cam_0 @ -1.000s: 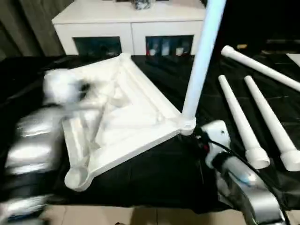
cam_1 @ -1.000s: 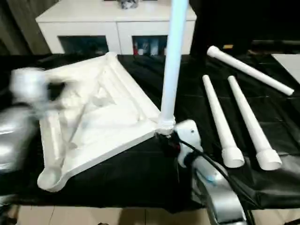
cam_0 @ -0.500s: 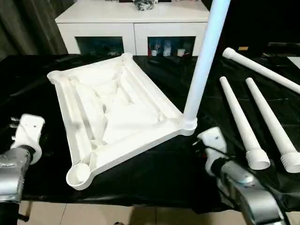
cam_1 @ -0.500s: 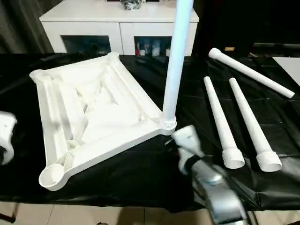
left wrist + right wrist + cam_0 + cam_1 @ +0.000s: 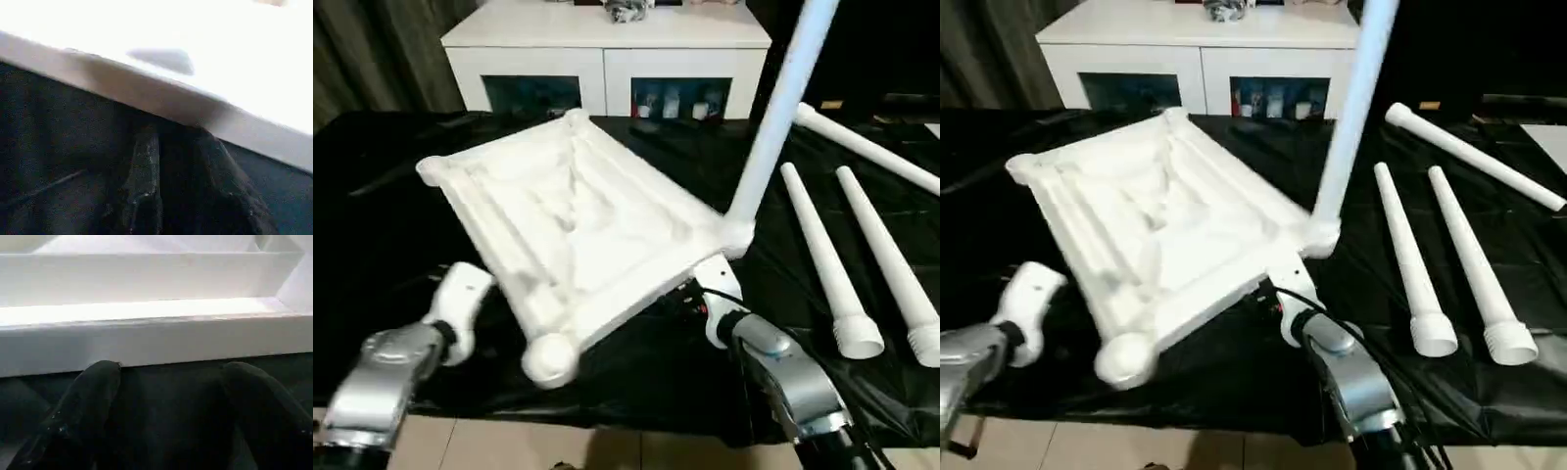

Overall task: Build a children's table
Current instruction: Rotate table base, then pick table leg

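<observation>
The children's table top (image 5: 587,225) lies underside up on the black cloth, turned askew and tilted, and it looks blurred. One white leg (image 5: 778,108) stands in its right corner socket and leans to the right. My right gripper (image 5: 171,367) is open, with its fingertips against the top's near rim (image 5: 146,340) beside that leg. My left gripper (image 5: 181,147) sits low at the top's left near edge (image 5: 146,93). Its fingers stand a little apart with nothing between them.
Three loose white legs (image 5: 822,255) (image 5: 886,259) (image 5: 867,147) lie on the cloth to the right. A white cabinet (image 5: 607,59) with glass doors stands behind the table. The cloth's front edge (image 5: 607,421) drops to a pale floor just below my arms.
The table top has swung round and tipped, so the fitted leg now leans right. My left arm has come in towards its left edge. My right gripper has moved up against the near rim.
</observation>
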